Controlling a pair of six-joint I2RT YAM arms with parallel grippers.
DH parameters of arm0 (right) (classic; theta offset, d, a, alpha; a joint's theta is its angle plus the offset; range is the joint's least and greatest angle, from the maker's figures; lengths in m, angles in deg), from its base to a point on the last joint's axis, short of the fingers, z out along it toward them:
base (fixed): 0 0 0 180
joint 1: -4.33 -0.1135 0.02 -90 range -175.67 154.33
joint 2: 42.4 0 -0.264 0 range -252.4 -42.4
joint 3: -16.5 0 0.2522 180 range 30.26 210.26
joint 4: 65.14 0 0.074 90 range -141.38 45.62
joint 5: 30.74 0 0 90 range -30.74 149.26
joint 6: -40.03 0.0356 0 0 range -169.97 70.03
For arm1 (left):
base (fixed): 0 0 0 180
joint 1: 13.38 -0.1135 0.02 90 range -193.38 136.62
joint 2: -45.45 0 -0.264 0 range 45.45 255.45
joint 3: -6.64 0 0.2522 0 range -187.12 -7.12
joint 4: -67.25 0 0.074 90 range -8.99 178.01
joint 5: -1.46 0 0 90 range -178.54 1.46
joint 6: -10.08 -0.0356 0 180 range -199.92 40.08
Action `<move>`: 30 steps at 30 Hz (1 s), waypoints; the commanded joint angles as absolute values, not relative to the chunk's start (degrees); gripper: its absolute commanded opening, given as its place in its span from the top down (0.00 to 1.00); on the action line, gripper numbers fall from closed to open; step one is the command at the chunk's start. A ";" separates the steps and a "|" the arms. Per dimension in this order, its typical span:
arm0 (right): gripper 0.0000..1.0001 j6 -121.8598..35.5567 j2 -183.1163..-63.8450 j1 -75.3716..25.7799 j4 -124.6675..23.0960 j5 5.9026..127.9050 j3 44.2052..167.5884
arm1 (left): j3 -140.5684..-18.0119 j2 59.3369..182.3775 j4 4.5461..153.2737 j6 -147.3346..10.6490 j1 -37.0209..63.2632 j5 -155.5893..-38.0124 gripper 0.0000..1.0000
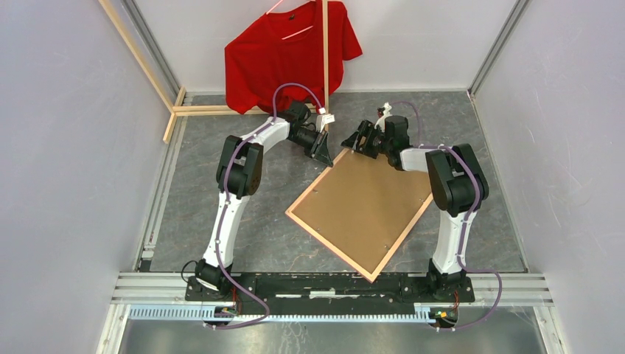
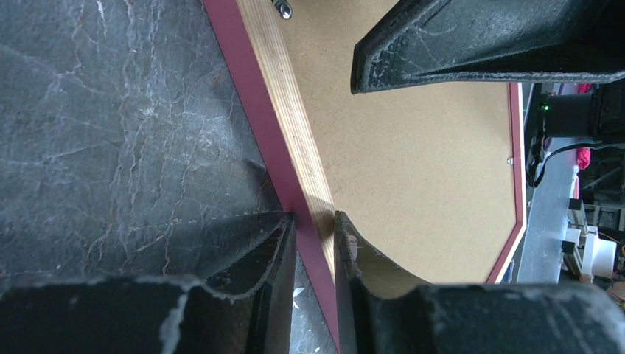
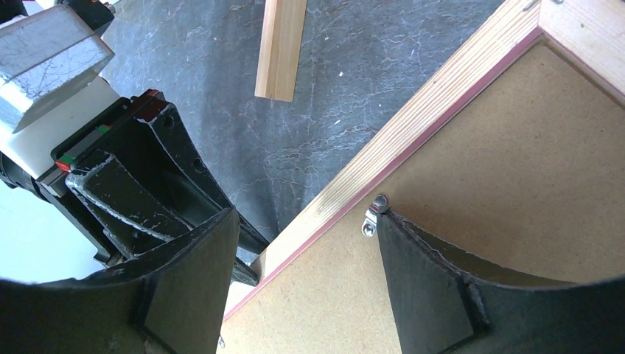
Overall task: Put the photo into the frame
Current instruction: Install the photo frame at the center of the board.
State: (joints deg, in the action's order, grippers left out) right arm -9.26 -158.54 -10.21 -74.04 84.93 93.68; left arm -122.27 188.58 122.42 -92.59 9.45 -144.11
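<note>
Grey slate table (image 1: 221,206). The frame (image 1: 329,248) lies face-down at table centre, turned diagonal, pale wood back up, w/ brown backing board (image 1: 365,203) filling it. Red shirt (image 1: 284,55) hangs on stick rack (image 1: 325,74) by far wall. Both arms reach to frame's far corner. Left gripper (image 2: 315,217) is clamped across the frame rail, one finger on pink outer side. Right gripper (image 3: 308,221) has fingers wide apart over the rail, one just beside a small metal clip (image 3: 371,221).
</note>
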 commanded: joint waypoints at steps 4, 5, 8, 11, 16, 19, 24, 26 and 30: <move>0.25 -8.64 -161.03 -11.67 -72.41 85.53 94.87 | -120.08 188.98 123.53 -95.23 10.35 -138.82 0.70; 0.25 -8.43 -161.08 -11.65 -72.62 85.80 94.98 | -120.06 189.00 123.47 -95.36 10.41 -138.77 0.70; 0.25 -7.46 -161.67 -11.67 -73.75 87.13 94.95 | -120.06 189.28 123.46 -95.86 10.72 -138.54 0.71; 0.26 -6.36 -162.41 -11.79 -75.07 88.88 94.96 | -119.70 189.24 123.52 -96.69 11.15 -138.28 0.74; 0.26 -5.94 -162.73 -11.93 -75.87 89.98 94.53 | -118.95 188.90 123.48 -98.08 12.05 -137.17 0.76; 0.26 -6.05 -162.62 -11.93 -75.74 90.30 94.45 | -118.49 188.67 123.47 -98.34 12.11 -136.94 0.77; 0.26 -7.56 -161.03 -11.41 -73.86 89.44 95.43 | -117.25 187.66 123.51 -98.94 12.08 -136.45 0.77; 0.25 -8.31 -160.22 -10.76 -72.52 89.02 96.40 | -116.89 187.34 123.48 -98.99 12.06 -136.21 0.77; 0.20 -11.65 -156.10 -8.56 -68.00 85.96 98.07 | -115.42 186.24 123.47 -99.18 11.90 -136.33 0.77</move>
